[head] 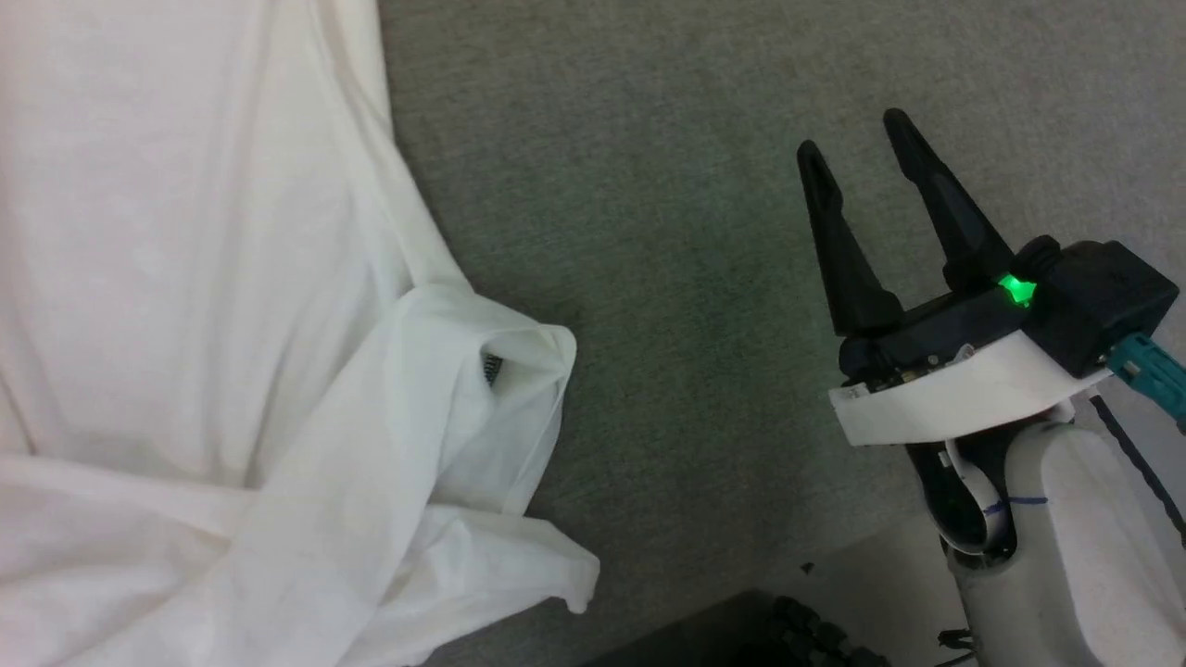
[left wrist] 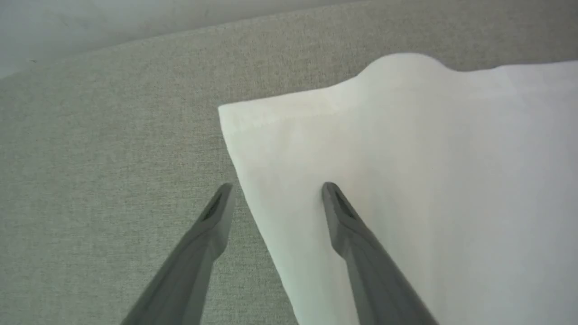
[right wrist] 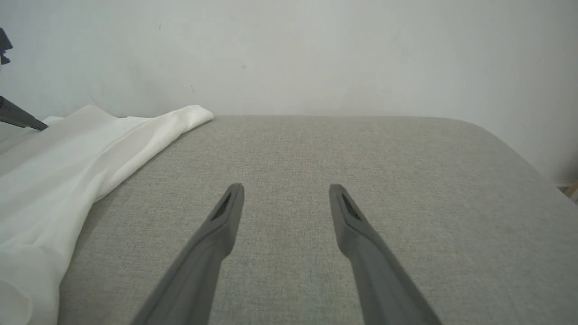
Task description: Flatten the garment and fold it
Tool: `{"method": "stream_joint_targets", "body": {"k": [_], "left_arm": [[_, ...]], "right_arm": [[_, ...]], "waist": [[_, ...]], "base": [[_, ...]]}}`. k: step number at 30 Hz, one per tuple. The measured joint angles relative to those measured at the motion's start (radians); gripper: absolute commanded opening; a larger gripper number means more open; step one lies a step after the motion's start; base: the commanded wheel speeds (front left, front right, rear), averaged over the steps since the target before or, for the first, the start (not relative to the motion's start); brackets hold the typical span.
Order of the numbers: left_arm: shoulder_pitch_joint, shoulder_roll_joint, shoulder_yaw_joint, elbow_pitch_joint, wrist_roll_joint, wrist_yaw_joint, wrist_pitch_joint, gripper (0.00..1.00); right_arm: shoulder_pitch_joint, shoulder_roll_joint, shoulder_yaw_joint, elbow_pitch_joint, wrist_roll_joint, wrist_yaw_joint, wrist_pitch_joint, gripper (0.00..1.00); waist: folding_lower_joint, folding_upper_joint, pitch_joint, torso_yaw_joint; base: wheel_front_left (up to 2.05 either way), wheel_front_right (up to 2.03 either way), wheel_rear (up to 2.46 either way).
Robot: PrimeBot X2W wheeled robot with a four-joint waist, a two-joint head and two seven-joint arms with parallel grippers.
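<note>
- Head view: the garment (head: 185, 232), a thin white shirt, lies on the grey fabric surface (head: 649, 185) and takes up the left part of the view.
- Its main panel runs top to bottom. The right edge slants from the top centre down to a bunched fold where a small dark label (head: 492, 368) shows.
- A crumpled band crosses the lower left towards the middle; it may be a sleeve, though the folds leave that unclear.
- The right gripper (head: 853, 137) sits at the right, well apart from the cloth, with bare surface between them. Its fingers are spread wide and empty, pointing up and slightly left, and a green light (head: 1016, 289) glows at the wrist.
- Left wrist view: the left gripper (left wrist: 277, 189) has its fingers wide apart and holds nothing.
- One finger is over bare surface and the other over the cloth, with the shirt's side edge running between them.
- A stitched hem (left wrist: 289, 117) crosses ahead to a square corner; open surface lies to the left and beyond.
- Right wrist view: the right gripper's fingers stand over empty surface.
- The shirt lies at the left, stretching towards the pale wall (right wrist: 316, 54). The surface's far right corner is rounded.
</note>
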Motion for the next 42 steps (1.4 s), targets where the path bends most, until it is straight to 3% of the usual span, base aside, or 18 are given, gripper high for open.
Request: {"method": "stream_joint_targets", "body": {"k": [7, 8, 9, 10, 14, 18, 23, 29, 35, 42], "left_arm": [[0.014, 0.065, 0.035, -0.029, -0.016, 0.039, 0.119, 1.00], [0.021, 0.067, 0.049, -0.041, -0.027, 0.053, 0.128, 0.64], [0.033, 0.069, 0.063, -0.054, -0.037, 0.065, 0.132, 0.42], [0.047, 0.068, 0.076, -0.069, -0.046, 0.079, 0.135, 0.00], [0.113, 0.060, 0.103, -0.131, -0.059, 0.123, 0.105, 0.00], [0.183, 0.046, 0.110, -0.157, -0.051, 0.139, 0.004, 0.00], [0.238, 0.005, 0.079, -0.131, -0.005, 0.108, -0.221, 0.00], [0.263, -0.085, 0.034, -0.096, 0.034, 0.077, -0.512, 0.00], [0.261, -0.135, 0.013, -0.097, 0.056, 0.066, -0.703, 0.00], [0.174, -0.201, -0.038, -0.110, 0.066, 0.042, -0.779, 0.00]], "right_arm": [[0.000, 0.000, 0.011, 0.019, 0.008, 0.000, -0.009, 1.00], [0.000, 0.000, 0.012, 0.020, 0.008, 0.000, -0.009, 1.00], [0.000, 0.000, 0.013, 0.022, 0.008, 0.000, -0.009, 1.00], [0.000, 0.000, 0.013, 0.022, 0.008, 0.000, -0.009, 1.00], [0.000, 0.000, 0.012, 0.026, 0.007, 0.000, -0.003, 1.00], [-0.001, 0.000, 0.011, 0.034, 0.008, 0.000, 0.016, 1.00], [-0.020, 0.000, 0.006, 0.061, 0.035, 0.000, 0.059, 1.00], [-0.123, 0.000, -0.012, 0.136, 0.090, 0.000, 0.139, 1.00], [-0.363, -0.020, -0.001, 0.316, 0.180, 0.000, 0.269, 1.00], [-0.731, -0.091, 0.061, 0.648, 0.309, 0.000, 0.429, 1.00]], "waist": [[-0.0005, 0.0000, 0.053, -0.051], [-0.0005, 0.0000, 0.057, -0.056], [-0.0006, 0.0000, 0.060, -0.060], [-0.0006, 0.0000, 0.063, -0.063], [-0.0004, 0.0000, 0.059, -0.064], [-0.0003, 0.0000, 0.041, -0.054], [-0.0001, 0.0000, 0.005, -0.031], [0.0000, 0.0000, -0.049, 0.015], [-0.0001, 0.0000, -0.090, 0.081], [-0.0001, 0.0000, -0.094, 0.173]], "base": [[0.00, 0.00, 0.00], [0.00, 0.00, 0.00], [0.00, 0.00, 0.00], [0.00, 0.00, 0.00], [0.00, 0.00, 0.00], [0.00, 0.00, 0.00], [0.00, 0.00, 0.00], [0.00, 0.00, 0.00], [0.00, 0.00, 0.00], [0.00, 0.00, 0.00]]}}
